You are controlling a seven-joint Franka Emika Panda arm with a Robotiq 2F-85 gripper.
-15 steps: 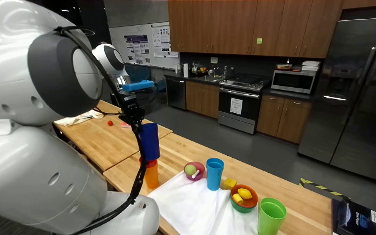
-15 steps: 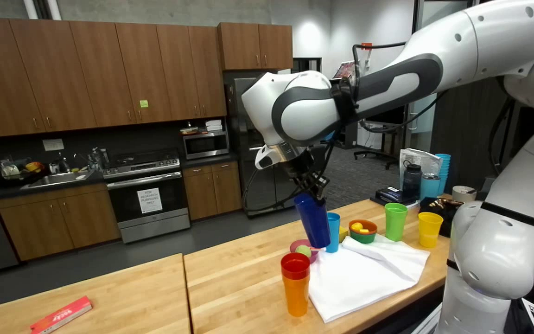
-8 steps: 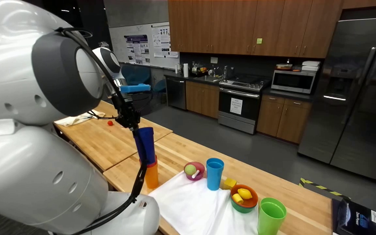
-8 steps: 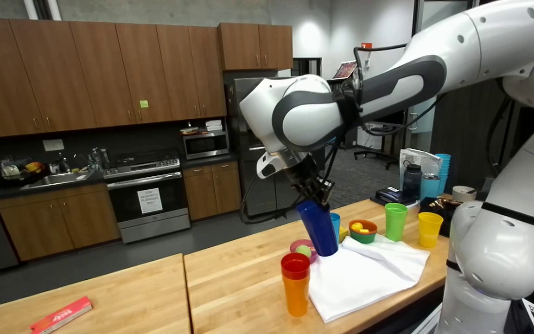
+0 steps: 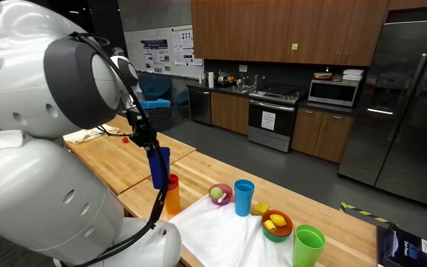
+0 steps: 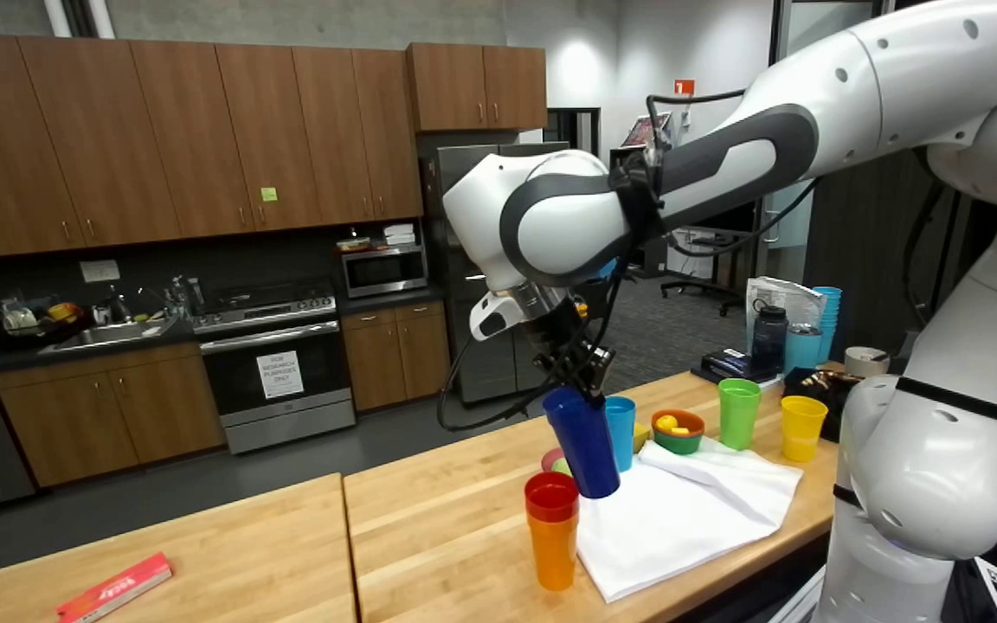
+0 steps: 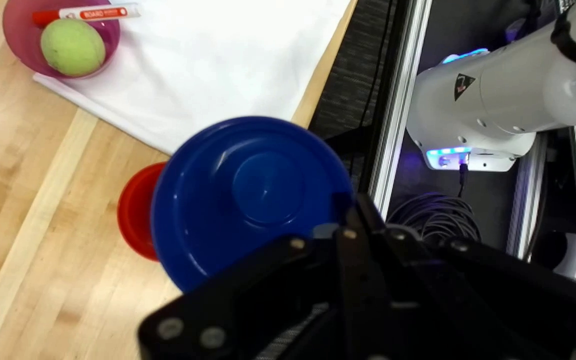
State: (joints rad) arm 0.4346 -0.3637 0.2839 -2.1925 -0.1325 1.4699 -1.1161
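Just below the pincer (image 6: 594,393) gripping it, the blue cup (image 6: 584,445) hangs tilted.

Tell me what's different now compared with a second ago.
The dark blue cup has moved left and down in an exterior view. It remains clamped by the fingers; nothing was let go. The red-and-orange cup stack, white cloth, light blue cup and green cup stayed put.

Both exterior views across the table (image 6: 429,519), wrist view downward.
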